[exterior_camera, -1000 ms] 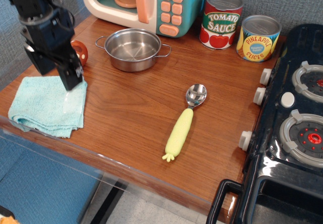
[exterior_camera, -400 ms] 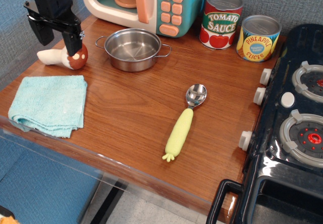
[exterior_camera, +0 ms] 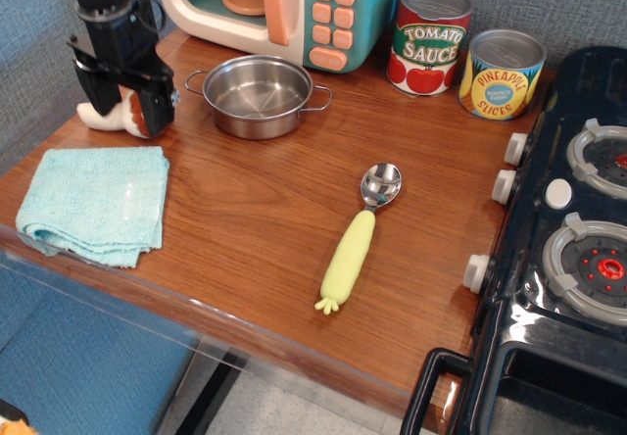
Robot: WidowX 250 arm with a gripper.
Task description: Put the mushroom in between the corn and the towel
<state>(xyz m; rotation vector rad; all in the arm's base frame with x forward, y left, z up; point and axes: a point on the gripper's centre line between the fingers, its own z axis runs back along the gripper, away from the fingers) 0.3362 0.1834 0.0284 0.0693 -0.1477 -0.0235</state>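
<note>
Since a moment ago the arm has come lower at the back left of the counter (exterior_camera: pixel 255 210), and its black jaws now straddle the mushroom (exterior_camera: pixel 125 114) instead of touching its cap from above. Nothing else on the counter has shifted.

In the single view, the gripper (exterior_camera: pixel 122 102) points down with one finger on each side of the mushroom, which lies on its side on the wood: its white stem sticks out to the left past the left finger, and a sliver of reddish-brown cap shows between the fingers, partly hidden by the right one. The jaws stand wide open around it; whether they actually press on it cannot be told.

The mushroom sits just behind the towel (exterior_camera: pixel 93 202), which lies folded near the counter's left front edge, and just left of the steel pot (exterior_camera: pixel 261 94). The corn (exterior_camera: pixel 350 259) lies well apart to the right, near the counter's middle, its nubbed end toward the front and its metal spoon bowl toward the back. Bare wood lies between towel and corn.
</note>
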